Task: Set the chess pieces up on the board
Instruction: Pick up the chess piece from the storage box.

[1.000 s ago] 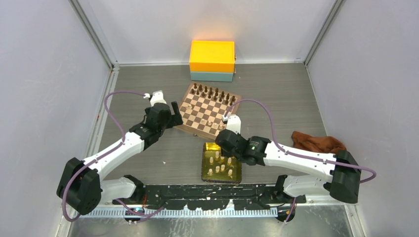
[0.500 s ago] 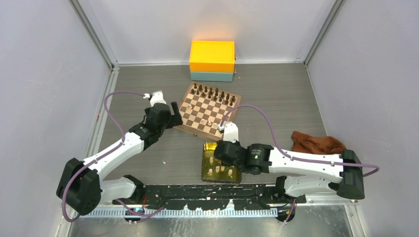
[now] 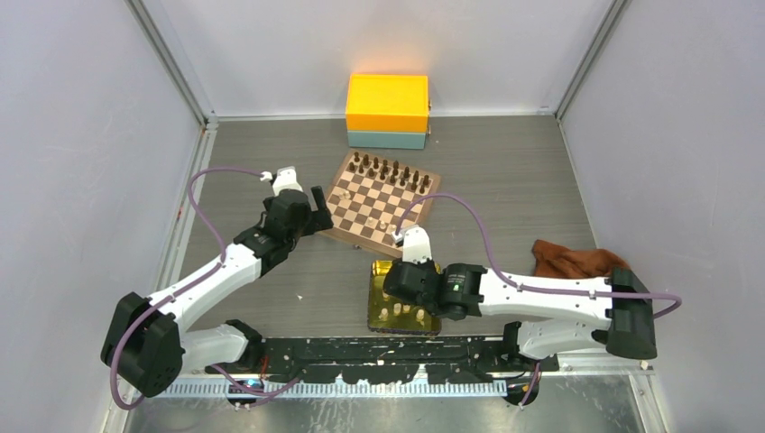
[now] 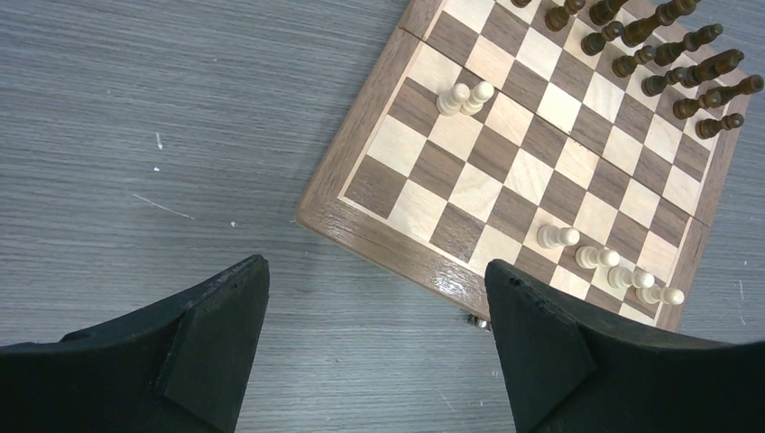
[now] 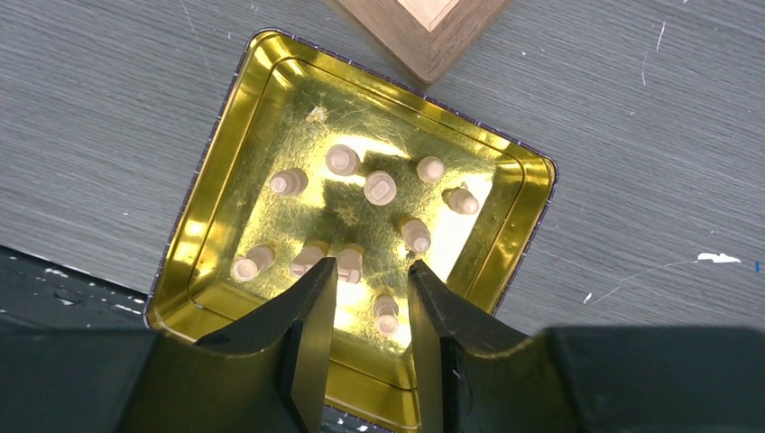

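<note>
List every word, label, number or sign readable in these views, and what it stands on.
None can be read in any view.
The square wooden checkered chessboard has a plain brown border, no letters or numbers.
The shiny gold square tin tray shows no print.
The stacked orange and teal boxes show no label.

pieces (image 5: 380,188): cream wood; ten standing under right gripper (image 5: 370,281), six on board
board (image 4: 474,191): checkered, flat, just ahead of left gripper (image 4: 374,271)

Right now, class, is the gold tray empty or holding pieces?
Holding pieces: several cream chess pieces sit inside the gold tray.
</note>
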`<state>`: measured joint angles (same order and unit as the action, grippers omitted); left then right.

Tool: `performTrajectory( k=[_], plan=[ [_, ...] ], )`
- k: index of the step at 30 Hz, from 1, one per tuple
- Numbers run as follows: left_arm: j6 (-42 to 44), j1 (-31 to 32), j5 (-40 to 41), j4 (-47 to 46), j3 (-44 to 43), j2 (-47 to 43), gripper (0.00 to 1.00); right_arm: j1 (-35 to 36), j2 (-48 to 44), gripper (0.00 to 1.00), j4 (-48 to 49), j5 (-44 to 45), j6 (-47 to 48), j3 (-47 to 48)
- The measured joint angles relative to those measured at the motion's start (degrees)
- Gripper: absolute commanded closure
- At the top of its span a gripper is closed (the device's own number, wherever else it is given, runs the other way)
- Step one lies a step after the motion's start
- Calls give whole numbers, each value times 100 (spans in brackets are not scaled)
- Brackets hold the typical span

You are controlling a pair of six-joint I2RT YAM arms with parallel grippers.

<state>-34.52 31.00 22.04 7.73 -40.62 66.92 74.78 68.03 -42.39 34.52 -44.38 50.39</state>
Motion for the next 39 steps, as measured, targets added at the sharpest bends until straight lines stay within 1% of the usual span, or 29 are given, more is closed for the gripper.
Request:
performTrajectory(
  k=[8, 19, 39],
  plan=[
    [0, 0, 0, 26, 22, -11, 10, -81, 369, 59, 175, 79, 103, 20],
    [0, 0, 0, 24, 55, -11, 10, -433, 450, 59, 496, -31, 247, 20],
    [2, 0, 26, 22, 59, -2, 10, -839, 1047, 59, 918, -859, 994, 210]
  ],
)
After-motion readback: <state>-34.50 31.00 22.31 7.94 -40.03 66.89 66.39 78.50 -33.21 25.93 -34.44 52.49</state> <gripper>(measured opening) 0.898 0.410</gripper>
